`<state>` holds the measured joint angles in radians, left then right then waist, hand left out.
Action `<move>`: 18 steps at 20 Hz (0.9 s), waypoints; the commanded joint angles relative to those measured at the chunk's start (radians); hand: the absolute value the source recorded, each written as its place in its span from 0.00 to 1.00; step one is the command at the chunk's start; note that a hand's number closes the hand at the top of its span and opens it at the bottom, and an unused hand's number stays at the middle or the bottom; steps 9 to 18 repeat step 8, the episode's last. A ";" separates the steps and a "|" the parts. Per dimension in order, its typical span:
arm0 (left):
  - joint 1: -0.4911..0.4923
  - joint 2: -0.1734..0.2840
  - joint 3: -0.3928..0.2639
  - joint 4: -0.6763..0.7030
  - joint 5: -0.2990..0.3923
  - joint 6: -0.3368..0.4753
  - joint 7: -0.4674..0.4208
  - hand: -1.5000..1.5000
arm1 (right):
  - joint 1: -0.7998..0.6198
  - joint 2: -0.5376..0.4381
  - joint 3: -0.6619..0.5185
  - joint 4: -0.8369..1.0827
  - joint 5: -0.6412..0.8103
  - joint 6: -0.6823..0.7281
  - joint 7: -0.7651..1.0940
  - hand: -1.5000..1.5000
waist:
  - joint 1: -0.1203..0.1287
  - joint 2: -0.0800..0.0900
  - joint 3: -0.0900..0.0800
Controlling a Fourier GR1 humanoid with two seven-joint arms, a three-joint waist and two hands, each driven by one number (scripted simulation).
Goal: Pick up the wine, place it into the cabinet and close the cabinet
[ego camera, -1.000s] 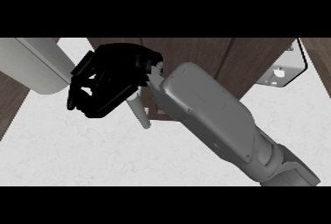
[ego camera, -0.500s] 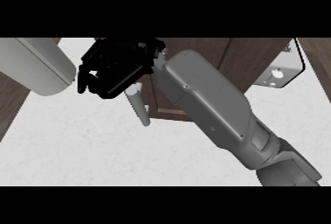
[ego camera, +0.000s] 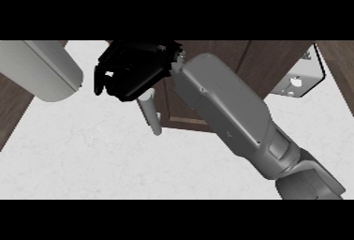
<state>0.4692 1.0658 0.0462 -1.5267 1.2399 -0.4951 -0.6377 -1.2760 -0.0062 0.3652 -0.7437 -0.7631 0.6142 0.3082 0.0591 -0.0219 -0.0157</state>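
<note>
Black fingers of the right hand are curled at the door's grey handle, now pushed further along. No wine is seen; closing the cabinet door seems underway.

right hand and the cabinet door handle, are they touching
Cannot tell. In the head view the right hand overlaps the top of the grey door handle and hides that end, so neither contact nor a gap shows.

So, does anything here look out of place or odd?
Nothing stands out. The right hand is at the top of the cabinet door, above its pale handle. A grey forearm shows from the centre to the lower right. No wine bottle is visible.
</note>
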 commanded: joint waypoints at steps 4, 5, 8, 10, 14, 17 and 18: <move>-0.011 0.008 0.020 -0.026 -0.007 -0.020 0.005 0.00 | -0.002 -0.150 -0.111 0.078 0.071 -0.164 -0.119 1.00 | -0.027 0.036 0.016; -0.007 -0.001 0.015 -0.021 -0.023 -0.017 0.002 0.00 | 0.015 -0.158 -0.102 0.082 0.084 -0.158 -0.128 1.00 | -0.027 0.039 0.015; -0.037 -0.016 0.005 -0.013 -0.035 -0.014 0.007 0.00 | 0.001 -0.139 -0.104 0.070 0.086 -0.170 -0.134 1.00 | -0.048 0.040 0.012; -0.037 -0.016 0.005 -0.013 -0.035 -0.014 0.007 0.00 | 0.001 -0.139 -0.104 0.070 0.086 -0.170 -0.134 1.00 | -0.048 0.040 0.012; -0.037 -0.016 0.005 -0.013 -0.035 -0.014 0.007 0.00 | 0.001 -0.139 -0.104 0.070 0.086 -0.170 -0.134 1.00 | -0.048 0.040 0.012; -0.037 -0.016 0.005 -0.013 -0.035 -0.014 0.007 0.00 | 0.001 -0.139 -0.104 0.070 0.086 -0.170 -0.134 1.00 | -0.048 0.040 0.012; -0.037 -0.016 0.005 -0.013 -0.035 -0.014 0.007 0.00 | 0.001 -0.139 -0.104 0.070 0.086 -0.170 -0.134 1.00 | -0.048 0.040 0.012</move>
